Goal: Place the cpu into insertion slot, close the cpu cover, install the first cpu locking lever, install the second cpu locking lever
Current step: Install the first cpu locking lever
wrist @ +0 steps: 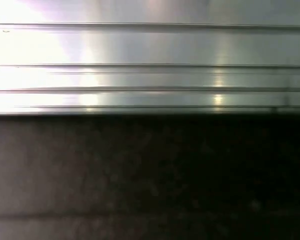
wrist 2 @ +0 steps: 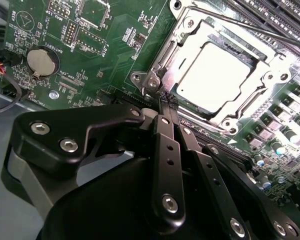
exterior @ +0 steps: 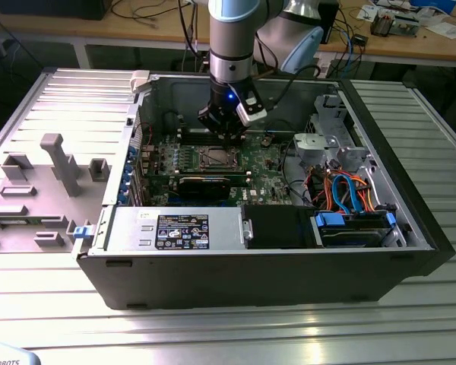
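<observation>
The cpu [wrist 2: 215, 70] lies flat in the insertion slot [exterior: 215, 158] on the green motherboard [wrist 2: 105, 45], its pale metallic face bright under the light. The silver cpu cover [wrist 2: 257, 87] lies down around it, with the chip showing through its window. A thin locking lever rod [wrist 2: 250, 29] runs along the far side of the socket. My gripper [wrist 2: 167, 100] has its two black fingers pressed together, nothing visible between them. Their tips sit right at the socket's near corner, beside the frame's edge. In the exterior view my gripper [exterior: 229, 135] hangs just behind the socket.
The board sits inside an open computer case [exterior: 410, 228]. A black card [exterior: 205, 184] lies in front of the socket, a round coin battery [wrist 2: 42, 61] sits to its side, and blue and orange cables [exterior: 349, 194] fill the exterior view's right. A ribbed metal surface [wrist: 150, 60] runs alongside.
</observation>
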You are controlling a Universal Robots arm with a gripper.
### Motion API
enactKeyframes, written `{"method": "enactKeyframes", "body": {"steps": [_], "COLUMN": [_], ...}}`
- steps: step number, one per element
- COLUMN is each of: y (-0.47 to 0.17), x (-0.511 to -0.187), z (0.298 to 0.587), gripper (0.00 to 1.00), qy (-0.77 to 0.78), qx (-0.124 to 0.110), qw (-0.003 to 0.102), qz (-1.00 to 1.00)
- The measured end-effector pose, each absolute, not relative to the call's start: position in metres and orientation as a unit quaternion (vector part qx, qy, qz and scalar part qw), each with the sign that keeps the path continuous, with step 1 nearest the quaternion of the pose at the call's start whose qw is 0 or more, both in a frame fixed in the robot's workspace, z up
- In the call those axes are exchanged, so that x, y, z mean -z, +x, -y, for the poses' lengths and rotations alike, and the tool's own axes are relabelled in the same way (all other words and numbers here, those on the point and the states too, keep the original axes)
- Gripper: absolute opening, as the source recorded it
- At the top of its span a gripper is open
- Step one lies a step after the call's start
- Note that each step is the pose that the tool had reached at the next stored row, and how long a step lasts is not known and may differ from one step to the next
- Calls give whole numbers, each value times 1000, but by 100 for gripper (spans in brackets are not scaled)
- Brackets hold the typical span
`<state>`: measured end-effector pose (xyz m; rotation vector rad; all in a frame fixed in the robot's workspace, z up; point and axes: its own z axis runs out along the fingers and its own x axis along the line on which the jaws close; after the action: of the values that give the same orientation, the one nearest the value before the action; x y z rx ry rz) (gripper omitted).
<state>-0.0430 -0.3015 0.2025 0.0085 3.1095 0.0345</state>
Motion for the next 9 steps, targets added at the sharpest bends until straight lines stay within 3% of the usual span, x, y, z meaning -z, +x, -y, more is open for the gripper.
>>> {"method": "enactKeyframes", "body": {"steps": [9], "y": [-43], "x": [-206], "z": [301], "gripper": [11], "qy": [3], "qx": [-26], "qw": [16], "qz": [-1000]}}
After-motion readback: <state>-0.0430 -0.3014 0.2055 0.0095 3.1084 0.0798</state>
